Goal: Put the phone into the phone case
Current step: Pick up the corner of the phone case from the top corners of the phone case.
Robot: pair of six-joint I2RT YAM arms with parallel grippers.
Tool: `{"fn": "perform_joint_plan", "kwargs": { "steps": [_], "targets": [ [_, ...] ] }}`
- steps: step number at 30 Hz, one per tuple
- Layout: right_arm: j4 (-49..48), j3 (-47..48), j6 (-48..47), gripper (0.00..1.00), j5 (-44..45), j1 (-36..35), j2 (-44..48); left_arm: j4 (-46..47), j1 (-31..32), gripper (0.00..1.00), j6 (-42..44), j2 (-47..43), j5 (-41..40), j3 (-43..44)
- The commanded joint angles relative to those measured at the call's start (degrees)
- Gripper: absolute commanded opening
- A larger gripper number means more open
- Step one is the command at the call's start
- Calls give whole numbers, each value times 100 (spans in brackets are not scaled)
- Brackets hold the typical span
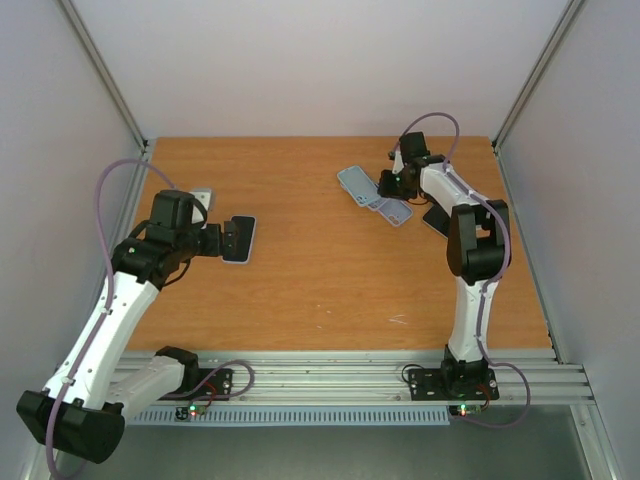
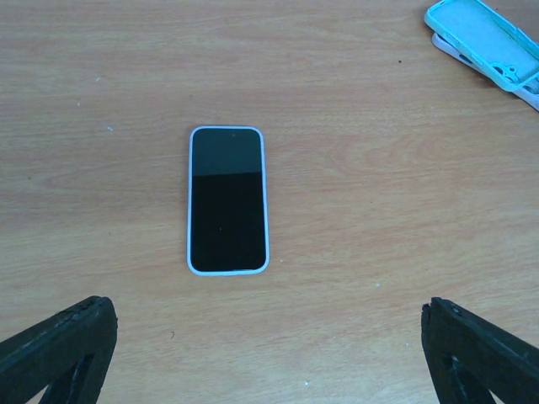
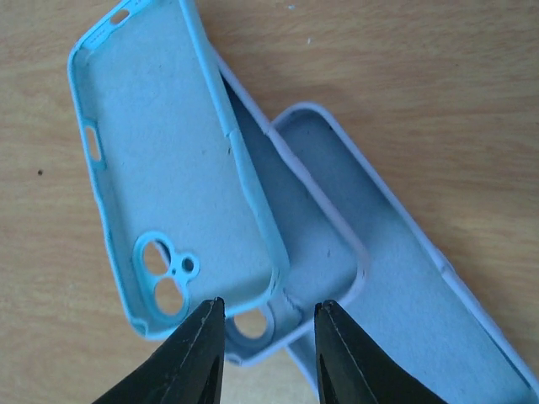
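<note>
The phone (image 2: 227, 200), black screen up with a pale lilac rim, lies flat on the wooden table; it also shows in the top view (image 1: 246, 246). My left gripper (image 2: 269, 353) hovers above it, open wide and empty, fingertips (image 2: 59, 345) apart from it. Three empty cases lie stacked at the back right: a light blue case (image 3: 168, 168) on top, a lilac case (image 3: 324, 240) under it, and another pale case (image 3: 438, 328) beneath. My right gripper (image 3: 268, 324) is closing, its fingers astride the stacked corners. In the top view it (image 1: 387, 184) is over the cases (image 1: 357, 184).
A small pale object (image 1: 202, 197) lies behind the left arm. A dark flat object (image 1: 437, 218) lies partly under the right arm. The cases also show in the left wrist view (image 2: 484, 38). Walls enclose the wooden table (image 1: 320, 300) on three sides.
</note>
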State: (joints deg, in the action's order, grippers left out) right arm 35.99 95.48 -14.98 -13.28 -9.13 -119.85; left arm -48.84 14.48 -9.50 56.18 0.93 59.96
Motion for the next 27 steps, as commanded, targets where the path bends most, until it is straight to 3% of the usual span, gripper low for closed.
{"fn": "perform_joint_plan", "kwargs": {
  "steps": [1, 13, 23, 27],
  "targets": [
    [108, 454, 5, 31, -229, 55, -350, 295, -7, 99, 108, -94, 122, -64],
    [321, 1046, 31, 24, -410, 78, -1032, 278, 1, 99, 133, -60, 209, -81],
    [383, 1015, -42, 2, -429, 78, -968, 289, -6, 99, 145, -73, 383, -99],
    [370, 910, -127, 1, -447, 73, -688, 287, -5, 99, 141, -57, 439, -99]
  ]
}}
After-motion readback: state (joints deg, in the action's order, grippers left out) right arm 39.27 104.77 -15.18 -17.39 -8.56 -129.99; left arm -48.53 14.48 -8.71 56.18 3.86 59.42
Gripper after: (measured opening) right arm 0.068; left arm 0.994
